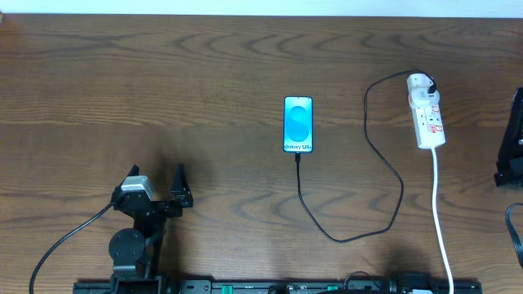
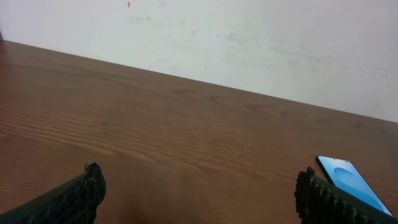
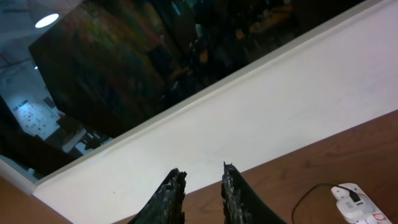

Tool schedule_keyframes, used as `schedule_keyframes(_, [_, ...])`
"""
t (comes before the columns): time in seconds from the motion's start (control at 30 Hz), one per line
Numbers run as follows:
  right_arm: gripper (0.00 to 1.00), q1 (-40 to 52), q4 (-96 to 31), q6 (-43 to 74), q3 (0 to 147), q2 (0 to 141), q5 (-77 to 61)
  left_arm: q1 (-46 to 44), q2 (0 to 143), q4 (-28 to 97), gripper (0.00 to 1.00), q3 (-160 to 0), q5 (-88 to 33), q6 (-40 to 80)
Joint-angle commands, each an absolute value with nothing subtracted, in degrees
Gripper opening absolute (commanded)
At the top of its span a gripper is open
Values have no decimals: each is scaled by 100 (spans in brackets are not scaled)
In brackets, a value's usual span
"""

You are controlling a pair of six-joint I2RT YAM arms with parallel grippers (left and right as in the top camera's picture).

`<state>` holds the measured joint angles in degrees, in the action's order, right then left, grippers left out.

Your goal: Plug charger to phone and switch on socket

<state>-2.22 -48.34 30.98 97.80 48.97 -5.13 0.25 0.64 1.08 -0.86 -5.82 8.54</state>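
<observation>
My left tool (image 1: pixel 158 186) is hovering over the table's left side, fingers wide apart, holding nothing. The slim blue-screened phone (image 1: pixel 298 123) is lying mid-tabletop (image 1: pixel 204 73), with the thin black charger cable (image 1: pixel 359 236) apparently reaching its near end. The narrow white power strip (image 1: pixel 426 114) is sitting further right. My right tool (image 3: pixel 202 193) is gaping only slightly, empty. I'm worrying that a switch press shoves the light strip, dragging the cable out.
</observation>
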Motion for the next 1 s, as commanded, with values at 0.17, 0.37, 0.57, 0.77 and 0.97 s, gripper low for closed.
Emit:
schedule_keyframes(0.17, [20, -176, -4790, 3127, 9769, 4862, -467, 8, 23, 342, 98, -23, -683, 794])
schedule_keyframes(0.37, [19, -176, -4737, 3124, 9771, 4827, -467, 8, 23, 290, 98, -23, -567, 746])
schedule_keyframes(0.57, [19, -176, -4740, 3127, 9769, 4827, -467, 8, 60, 362, 98, -23, -556, 141])
schedule_keyframes(0.77, [24, -176, -4668, 3124, 9769, 4827, -475, 8, 62, 364, 98, -23, -554, -89])
schedule_keyframes(0.97, [27, -176, -4506, 3124, 9769, 4827, -913, 8, 62, 362, 98, -23, -554, -458])
